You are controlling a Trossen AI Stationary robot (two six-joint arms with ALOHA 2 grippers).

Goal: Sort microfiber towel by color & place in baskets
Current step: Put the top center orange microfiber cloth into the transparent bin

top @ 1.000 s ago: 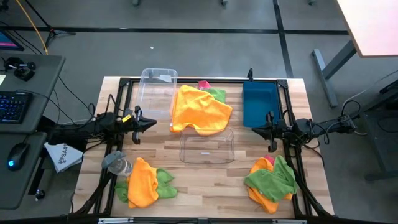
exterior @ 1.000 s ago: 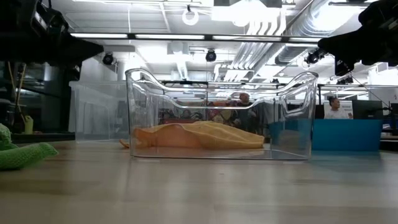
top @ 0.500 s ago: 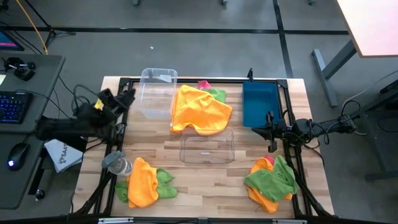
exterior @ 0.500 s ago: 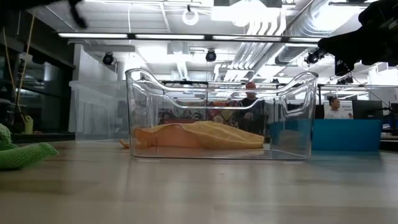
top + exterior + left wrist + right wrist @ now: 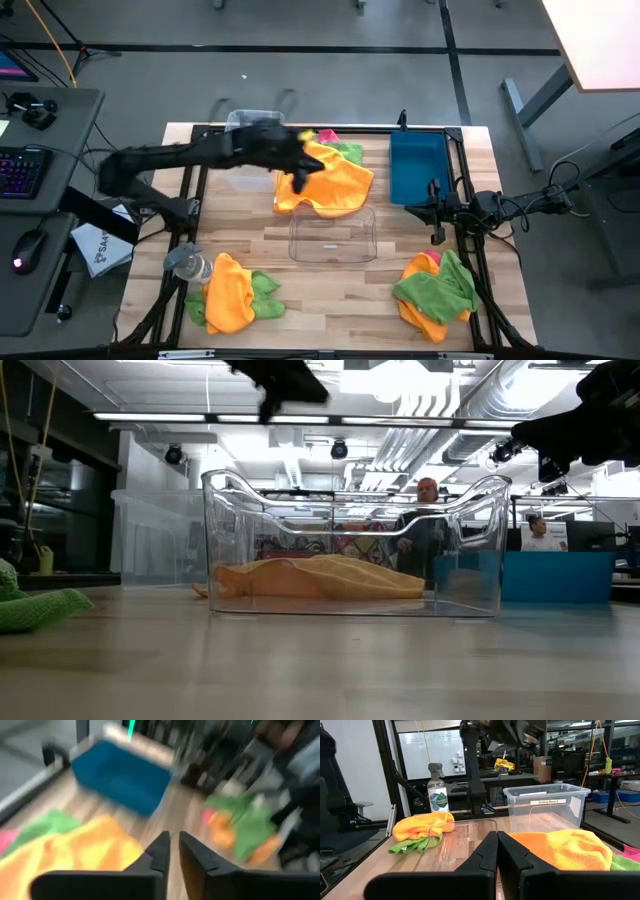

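Observation:
A big orange towel (image 5: 330,180) lies spread at the far middle of the table, over a green towel (image 5: 348,152) and a pink one (image 5: 328,136). My left gripper (image 5: 298,176) hangs slightly open in the air above the orange towel's left part (image 5: 75,852), high over the table in the low view (image 5: 272,395). One clear basket (image 5: 333,238) stands mid-table, another (image 5: 255,125) at the far left under my left arm, and the blue basket (image 5: 415,168) at the far right. My right gripper (image 5: 410,211) waits shut at the table's right edge.
An orange-and-green towel pile (image 5: 235,292) lies at the near left, and a green-over-orange pile (image 5: 437,288) at the near right. A spray bottle (image 5: 187,265) stands beside the near-left pile. A white printed bag (image 5: 100,250) sits off the table's left edge. People show beyond the table (image 5: 425,530).
My left arm has risen from the table's left edge and swung fast toward the far middle, across the far-left clear basket, until its gripper hangs over the orange towel. The towels and baskets have stayed in place.

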